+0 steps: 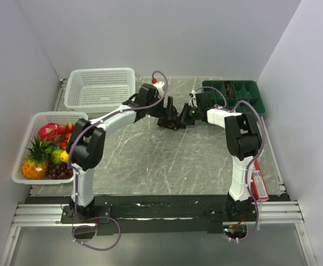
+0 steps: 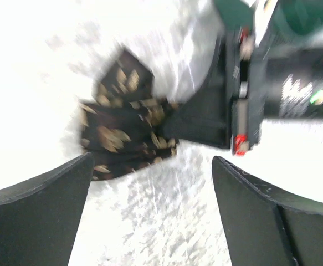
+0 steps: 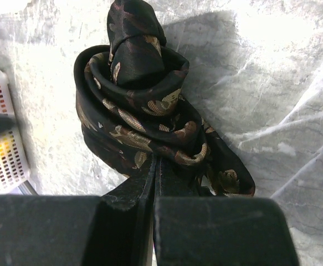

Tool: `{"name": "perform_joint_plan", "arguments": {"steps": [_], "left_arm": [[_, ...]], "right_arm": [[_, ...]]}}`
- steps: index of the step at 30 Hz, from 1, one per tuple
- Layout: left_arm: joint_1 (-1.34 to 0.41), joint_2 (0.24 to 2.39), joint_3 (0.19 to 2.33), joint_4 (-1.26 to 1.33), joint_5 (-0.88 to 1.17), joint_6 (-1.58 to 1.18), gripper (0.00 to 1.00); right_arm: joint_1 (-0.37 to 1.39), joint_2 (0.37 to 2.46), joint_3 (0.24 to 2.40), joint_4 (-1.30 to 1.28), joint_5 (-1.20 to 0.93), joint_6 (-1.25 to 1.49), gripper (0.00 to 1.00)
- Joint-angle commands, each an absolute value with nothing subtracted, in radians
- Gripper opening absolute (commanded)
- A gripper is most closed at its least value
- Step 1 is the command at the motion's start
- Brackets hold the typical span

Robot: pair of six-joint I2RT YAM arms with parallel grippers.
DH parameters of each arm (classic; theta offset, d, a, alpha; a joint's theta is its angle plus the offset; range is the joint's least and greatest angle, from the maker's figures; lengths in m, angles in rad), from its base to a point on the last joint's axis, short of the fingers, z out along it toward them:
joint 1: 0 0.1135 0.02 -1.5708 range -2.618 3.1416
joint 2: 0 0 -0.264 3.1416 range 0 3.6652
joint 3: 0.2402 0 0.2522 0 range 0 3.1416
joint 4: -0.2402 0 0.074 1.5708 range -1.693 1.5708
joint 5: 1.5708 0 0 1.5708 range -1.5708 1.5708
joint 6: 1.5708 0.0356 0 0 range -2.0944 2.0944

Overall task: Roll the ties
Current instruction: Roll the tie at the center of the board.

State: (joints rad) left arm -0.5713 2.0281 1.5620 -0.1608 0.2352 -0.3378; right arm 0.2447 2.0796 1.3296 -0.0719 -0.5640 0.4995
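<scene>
- At twelve o'clock on the grey marble table (image 1: 167, 160), seen from above, the tie (image 1: 173, 123) lies bunched in a loose roll between the two grippers.
- From the right wrist, the tie (image 3: 139, 111) shows as a dark coil with tan flecks. One end stands up out of the coil at twelve o'clock and a loose tail runs off toward five o'clock.
- The left gripper (image 1: 168, 107) meets the roll from ten o'clock. In its own blurred view, the left gripper (image 2: 153, 166) has its fingers (image 2: 45, 213) spread wide with only bare table between them. The tie (image 2: 122, 133) lies just past the tips at eleven o'clock, and the blur hides whether the nearer tip touches it.
- The right gripper (image 1: 188, 116) reaches in from three o'clock. Its jaws are pressed tight together, and the tips of the right gripper (image 3: 154, 166) meet the roll's near fold. Whether any fabric is pinched between them cannot be told.
- A white basket (image 1: 101, 71) sits at ten o'clock on the table.
- A fruit basket (image 1: 56, 113) sits at nine o'clock, with a pineapple, grapes and red fruit inside.
- A green tray (image 1: 236, 82) with compartments sits at two o'clock.
</scene>
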Motion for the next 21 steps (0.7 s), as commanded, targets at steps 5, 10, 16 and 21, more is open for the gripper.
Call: {"name": "perform_joint_plan", "arguments": {"steps": [5, 10, 16, 21], "left_arm": [[-0.502, 2.023, 1.529, -0.062, 0.192, -0.433, 0.94], [-0.491, 2.088, 1.500, -0.008, 0.242, -0.475, 0.93], [-0.469, 2.149, 1.500, 0.077, 0.351, -0.520, 0.88], [-0.459, 2.190, 1.476, 0.159, 0.469, -0.555, 0.80]], "right_arm": [[0.261, 2.095, 1.342, -0.126, -0.529, 0.466, 0.00], [0.261, 2.075, 1.339, -0.124, -0.535, 0.462, 0.00], [0.259, 2.060, 1.344, -0.133, -0.537, 0.454, 0.00], [0.259, 2.060, 1.351, -0.136, -0.548, 0.456, 0.00]]}}
